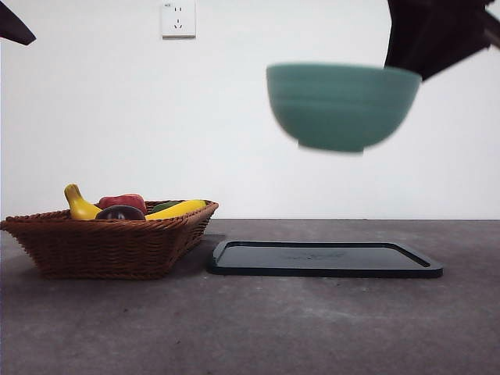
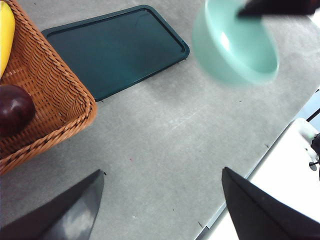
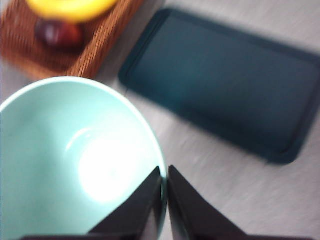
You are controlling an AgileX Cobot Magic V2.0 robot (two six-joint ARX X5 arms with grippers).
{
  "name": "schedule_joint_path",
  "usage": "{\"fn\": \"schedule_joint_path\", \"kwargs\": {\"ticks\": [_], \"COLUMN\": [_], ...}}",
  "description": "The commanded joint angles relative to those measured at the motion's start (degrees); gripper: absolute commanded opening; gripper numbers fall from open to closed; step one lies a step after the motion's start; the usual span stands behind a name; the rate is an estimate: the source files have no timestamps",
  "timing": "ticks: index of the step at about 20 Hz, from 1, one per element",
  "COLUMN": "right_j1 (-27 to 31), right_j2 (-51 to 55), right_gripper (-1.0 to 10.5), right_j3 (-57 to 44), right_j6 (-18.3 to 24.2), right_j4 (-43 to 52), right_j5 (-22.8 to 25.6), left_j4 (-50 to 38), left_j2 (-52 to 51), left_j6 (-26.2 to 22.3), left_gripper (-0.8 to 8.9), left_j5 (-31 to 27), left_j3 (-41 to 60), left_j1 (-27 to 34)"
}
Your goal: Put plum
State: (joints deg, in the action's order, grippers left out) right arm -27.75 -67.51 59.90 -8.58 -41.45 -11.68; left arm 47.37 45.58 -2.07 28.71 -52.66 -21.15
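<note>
The dark maroon plum (image 1: 120, 212) lies in the wicker basket (image 1: 101, 246) at the left; it also shows as the plum (image 2: 14, 109) and the plum (image 3: 59, 33) in the wrist views. My right gripper (image 3: 164, 176) is shut on the rim of a mint-green bowl (image 1: 340, 105), which hangs in the air above the dark tray (image 1: 324, 258). The bowl (image 3: 75, 160) is empty inside. My left gripper (image 2: 160, 180) is open over bare table near the basket, holding nothing.
The basket also holds yellow bananas (image 1: 178, 208) and a red fruit (image 1: 125, 201). The flat dark tray (image 2: 112, 47) lies on the grey table right of the basket. A white wall with a socket (image 1: 178, 19) stands behind.
</note>
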Motion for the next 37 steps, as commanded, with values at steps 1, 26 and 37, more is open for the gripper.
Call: {"fn": "schedule_joint_path", "kwargs": {"ticks": [1,26,37], "right_j1": [-2.1,-7.4,-7.4], "right_j2": [-0.5,-11.2,7.7], "right_gripper": [0.1,1.6,1.7], "right_j3": [-3.7,-16.0,-8.9], "right_j6": [-1.7,-5.0,-4.9], "right_j4": [3.4,16.9,7.9], "right_j5": [0.2,4.7,4.1], "left_j4": [-0.6,-0.6,-0.6], "left_j2": [0.3,0.3,0.3], "left_j6": [-0.3,-0.3,-0.3], "left_gripper": [3.74,3.74,3.74], "left_j5": [0.3,0.3,0.3], "left_j3": [-1.1,-1.1,-1.1], "left_j1": [-0.3,-0.3,-0.3]}}
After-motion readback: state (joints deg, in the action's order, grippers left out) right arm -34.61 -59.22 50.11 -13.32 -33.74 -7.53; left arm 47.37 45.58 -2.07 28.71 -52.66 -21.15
